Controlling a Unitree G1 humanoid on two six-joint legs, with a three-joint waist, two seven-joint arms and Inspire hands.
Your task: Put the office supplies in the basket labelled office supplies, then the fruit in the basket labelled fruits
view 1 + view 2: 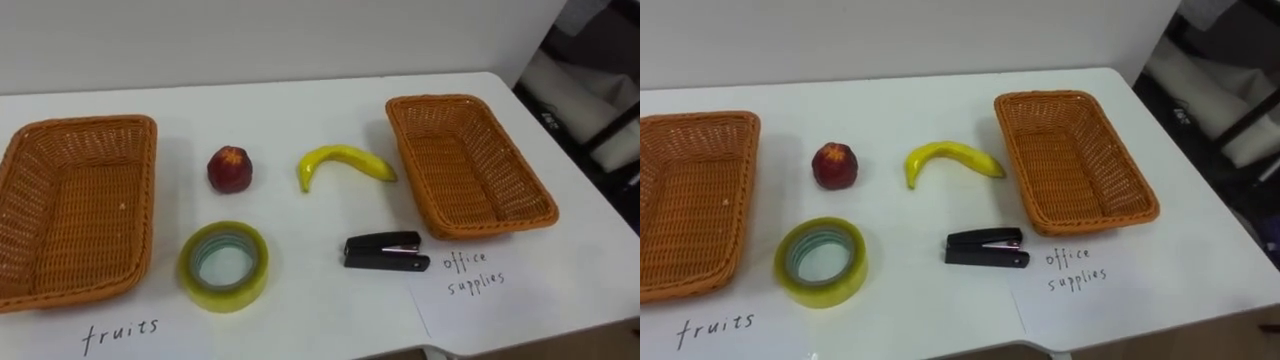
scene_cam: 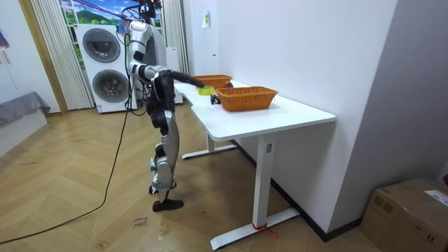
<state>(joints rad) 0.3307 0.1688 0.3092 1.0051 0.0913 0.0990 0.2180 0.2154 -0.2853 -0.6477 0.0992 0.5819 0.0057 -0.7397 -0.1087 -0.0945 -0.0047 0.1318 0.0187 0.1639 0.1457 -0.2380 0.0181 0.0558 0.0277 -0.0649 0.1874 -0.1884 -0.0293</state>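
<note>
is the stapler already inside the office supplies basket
No, the black stapler lies on the white table, just outside the near-left corner of the wicker basket on the right.

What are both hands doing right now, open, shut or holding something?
Right hand: holding nothing, above the table; open or shut cannot be told, too small in the room view.
Left hand: holding nothing; open or shut cannot be told.

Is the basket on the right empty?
Empty. Only bare wicker shows inside the right basket; the stapler lies outside it.
</note>
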